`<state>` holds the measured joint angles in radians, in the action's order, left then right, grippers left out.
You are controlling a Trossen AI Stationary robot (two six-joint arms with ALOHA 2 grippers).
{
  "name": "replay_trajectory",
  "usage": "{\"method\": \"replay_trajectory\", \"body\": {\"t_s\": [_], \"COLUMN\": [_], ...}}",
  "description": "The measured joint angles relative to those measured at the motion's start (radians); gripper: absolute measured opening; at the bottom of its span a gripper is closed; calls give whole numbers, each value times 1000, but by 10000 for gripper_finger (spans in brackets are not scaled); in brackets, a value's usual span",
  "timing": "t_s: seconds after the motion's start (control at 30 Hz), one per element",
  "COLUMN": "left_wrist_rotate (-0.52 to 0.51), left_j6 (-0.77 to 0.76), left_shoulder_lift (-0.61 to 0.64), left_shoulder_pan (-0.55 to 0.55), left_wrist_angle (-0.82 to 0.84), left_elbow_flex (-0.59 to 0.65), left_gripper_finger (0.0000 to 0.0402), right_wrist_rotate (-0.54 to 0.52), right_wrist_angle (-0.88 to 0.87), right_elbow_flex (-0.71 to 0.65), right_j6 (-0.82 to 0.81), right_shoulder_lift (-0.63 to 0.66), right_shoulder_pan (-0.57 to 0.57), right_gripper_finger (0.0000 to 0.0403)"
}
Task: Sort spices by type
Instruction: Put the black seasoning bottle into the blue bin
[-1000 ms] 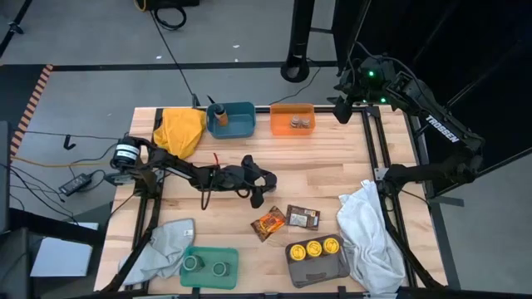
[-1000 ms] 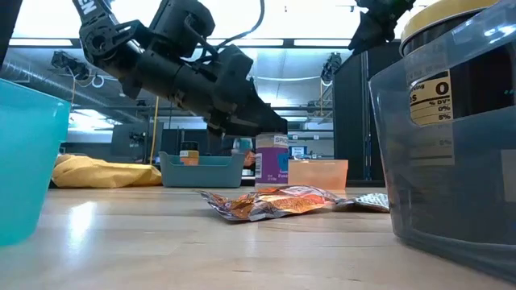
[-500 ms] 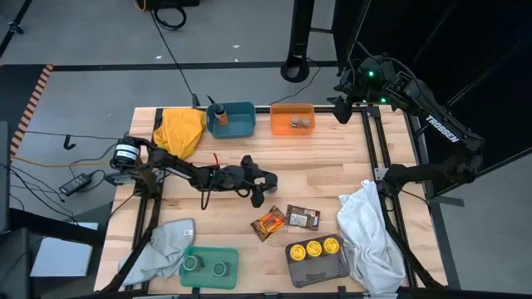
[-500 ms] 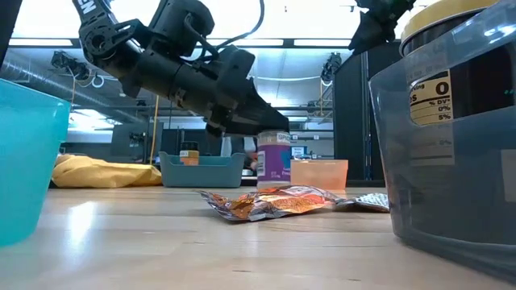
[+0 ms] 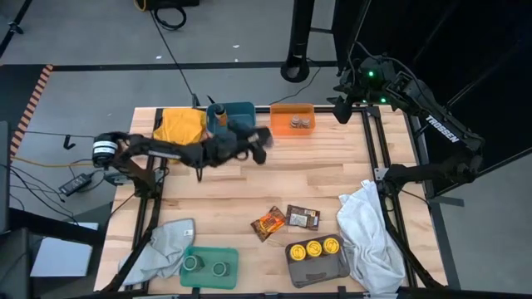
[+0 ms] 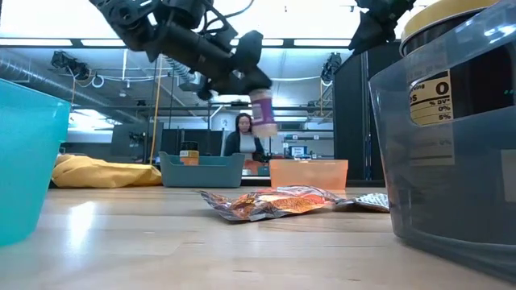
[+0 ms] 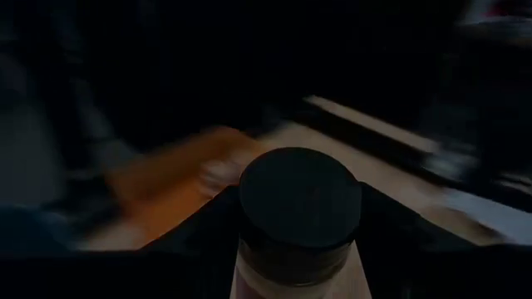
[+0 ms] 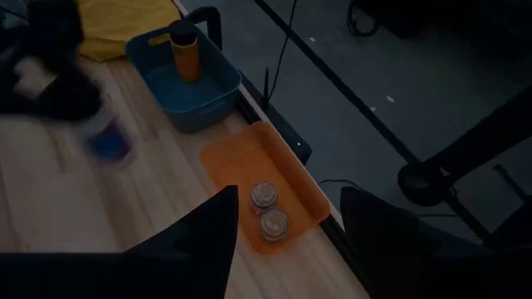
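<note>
The spice jar (image 6: 263, 115) with the dark lid and purple label is up in the air in my left gripper (image 5: 249, 143), fingers closed on its sides. From above it hangs over the far side of the table (image 5: 332, 178), at about 12 o'clock, between the blue bin (image 5: 241, 124) and the orange tray (image 5: 281, 123). In the left wrist view the dark lid (image 7: 299, 195) fills the middle, with the orange tray blurred beyond it.

By my reckoning the sorting is well over half done. The blue bin already holds one orange jar (image 5: 219, 113). The orange tray holds two grey-lidded jars (image 5: 299, 123). At 6 o'clock, the grey tray (image 5: 320, 267) holds three yellow-lidded jars (image 5: 314, 247), and the green tray (image 5: 231, 264) at 7 o'clock holds two green-lidded jars (image 5: 206, 266).

Still loose on the wood are the orange packet (image 5: 269, 222) and the brown packet (image 5: 302, 218), lying side by side just beyond the grey tray. So what is left, as I judge it, is to set this jar down in a bin and then deal with the two packets.

My right gripper (image 5: 341, 108) waits off the table's far right corner, at about 1 o'clock, fingers apart and holding nothing.

A yellow cloth (image 5: 181, 129) lies beside the blue bin, a grey cloth (image 5: 166, 241) beside the green tray and a white cloth (image 5: 366, 232) at 4 o'clock.
</note>
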<state>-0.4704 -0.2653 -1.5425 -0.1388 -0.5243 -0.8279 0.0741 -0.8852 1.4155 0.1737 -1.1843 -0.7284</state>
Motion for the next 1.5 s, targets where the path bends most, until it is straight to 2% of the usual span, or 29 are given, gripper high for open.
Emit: {"method": "replay_trajectory", "body": {"t_s": [0.17,0.47,0.7,0.97,1.17,1.5], "left_wrist_rotate": [-123,-136,-147,-156,-248,-261], "left_j6": [72,1,-1,-42,-68,-87], "left_shoulder_lift": [63,49,27,-55,-102,-108], "left_shoulder_pan": [-100,-266,-333,-347,-352,-367], "left_wrist_angle": [154,296,280,249,200,210], "left_elbow_flex": [-56,-51,-50,-50,-50,-50], "left_gripper_finger": [187,187,187,187,187,191], "right_wrist_rotate": [0,0,-3,-3,-3,-3], "right_wrist_angle": [0,0,23,43,43,43], "right_elbow_flex": [0,0,0,0,0,0], "right_j6": [-19,-19,-25,-24,-25,-23], "right_shoulder_lift": [0,0,0,0,0,0], "right_shoulder_pan": [0,0,-1,-1,-1,-1], "right_gripper_finger": [221,218,215,216,216,213]}}
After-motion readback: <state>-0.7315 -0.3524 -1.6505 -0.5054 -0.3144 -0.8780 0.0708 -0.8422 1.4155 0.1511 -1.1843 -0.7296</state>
